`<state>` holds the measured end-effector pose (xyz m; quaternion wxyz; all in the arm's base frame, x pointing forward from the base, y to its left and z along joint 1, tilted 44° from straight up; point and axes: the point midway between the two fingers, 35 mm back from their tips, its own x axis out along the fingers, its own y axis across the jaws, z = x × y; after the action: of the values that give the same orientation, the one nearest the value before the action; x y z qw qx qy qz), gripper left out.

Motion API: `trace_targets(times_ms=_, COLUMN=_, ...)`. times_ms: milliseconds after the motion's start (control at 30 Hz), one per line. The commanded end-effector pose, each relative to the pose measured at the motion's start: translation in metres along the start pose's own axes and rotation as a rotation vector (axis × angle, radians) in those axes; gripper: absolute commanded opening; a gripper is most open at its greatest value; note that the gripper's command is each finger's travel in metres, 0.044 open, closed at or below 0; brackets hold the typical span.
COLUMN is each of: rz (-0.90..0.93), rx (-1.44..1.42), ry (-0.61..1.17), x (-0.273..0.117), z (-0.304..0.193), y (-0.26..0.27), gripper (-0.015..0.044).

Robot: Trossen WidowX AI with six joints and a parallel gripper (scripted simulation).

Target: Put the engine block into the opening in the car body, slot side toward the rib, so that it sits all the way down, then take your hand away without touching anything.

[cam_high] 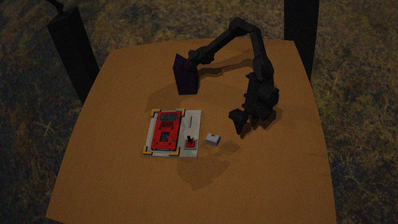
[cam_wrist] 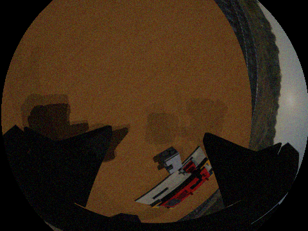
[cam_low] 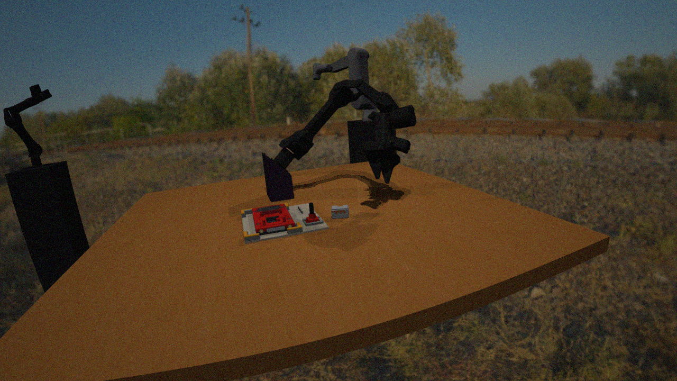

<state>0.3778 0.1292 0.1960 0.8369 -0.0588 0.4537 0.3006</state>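
The engine block, a small light grey box, sits on the table just right of the board in the top and exterior views. A small notch shows on its light side in the wrist view. The red car body lies on the board. Its dark opening has no block in it, and a small red rib shows at the opening's right side in the top view. My gripper is open and empty, above the table and to the right of the block.
The pale board has yellow corner brackets around the car. A gear lever stands on it upright, between car and block. A thin dark rod lies behind the lever. My arm's dark base stands behind the board.
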Motion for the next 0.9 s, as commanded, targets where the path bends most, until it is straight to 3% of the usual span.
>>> trace_targets(times_ms=0, rz=0.03, rx=0.116, ry=0.046, x=0.004, z=-0.013, y=-0.014, gripper=0.044)
trace_targets(times_ms=867, rz=0.223, rx=0.899, ry=0.256, x=-0.001, z=-0.091, y=-0.088, gripper=0.044)
